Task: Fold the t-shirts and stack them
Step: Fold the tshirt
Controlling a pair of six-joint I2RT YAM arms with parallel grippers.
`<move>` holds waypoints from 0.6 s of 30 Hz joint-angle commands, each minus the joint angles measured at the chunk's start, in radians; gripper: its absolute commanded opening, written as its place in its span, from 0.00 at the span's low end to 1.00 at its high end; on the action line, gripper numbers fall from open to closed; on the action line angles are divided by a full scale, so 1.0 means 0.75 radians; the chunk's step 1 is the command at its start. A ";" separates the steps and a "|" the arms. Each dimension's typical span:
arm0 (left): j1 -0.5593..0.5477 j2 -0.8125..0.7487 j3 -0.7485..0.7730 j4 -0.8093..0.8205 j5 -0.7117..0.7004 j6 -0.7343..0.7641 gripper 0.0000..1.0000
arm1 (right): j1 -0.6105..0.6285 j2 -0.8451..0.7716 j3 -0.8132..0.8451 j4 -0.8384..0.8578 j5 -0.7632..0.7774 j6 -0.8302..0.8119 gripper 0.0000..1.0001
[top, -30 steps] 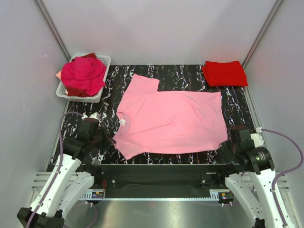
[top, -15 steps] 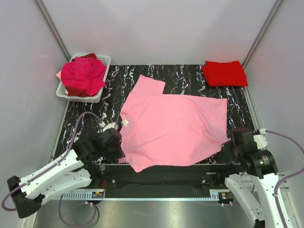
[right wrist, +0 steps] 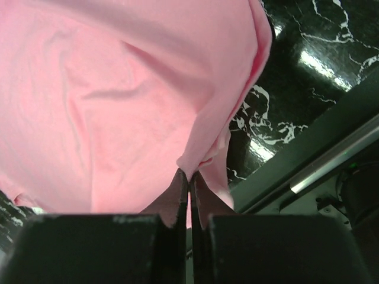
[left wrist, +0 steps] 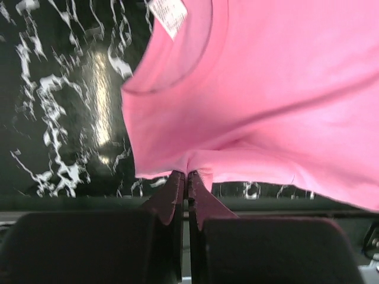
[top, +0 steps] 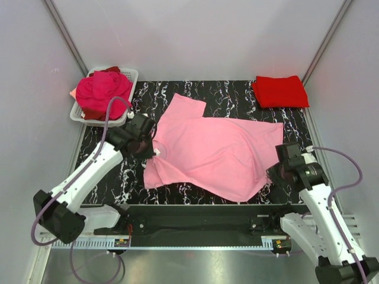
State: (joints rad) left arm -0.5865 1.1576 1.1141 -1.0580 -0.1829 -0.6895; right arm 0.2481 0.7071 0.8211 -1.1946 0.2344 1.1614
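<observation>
Left gripper [left wrist: 187, 177] is clamped on the pink t-shirt [left wrist: 266, 89], fingers pinched together on a bunched bit of shoulder edge just below the collar. Neck label [left wrist: 169, 15] sits further out ahead of the tips, slightly to their left. Right gripper [right wrist: 189, 177] is likewise closed on the shirt's hem-side corner, cloth gathered into a fold right at the tips and fanning out ahead and to its left. From above, the shirt spans between the two grippers, near edge rumpled, far part and one sleeve flat on the black marbled table [top: 237, 94]. Folded red t-shirt [top: 280, 91] is well beyond the right gripper, at the far corner. Magenta t-shirts [top: 103, 93] are heaped in the white basket [top: 98, 120], just beyond the left gripper.
</observation>
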 commanded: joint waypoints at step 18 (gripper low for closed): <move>0.299 0.878 0.725 0.014 0.115 0.475 0.05 | -0.531 0.628 0.030 0.552 -0.141 -0.360 0.00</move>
State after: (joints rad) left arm -0.3813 1.7905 1.5898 -1.0309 -0.1009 -0.3878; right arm -0.1211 1.1519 0.8371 -0.8623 0.1551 0.9447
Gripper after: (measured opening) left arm 0.050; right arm 0.017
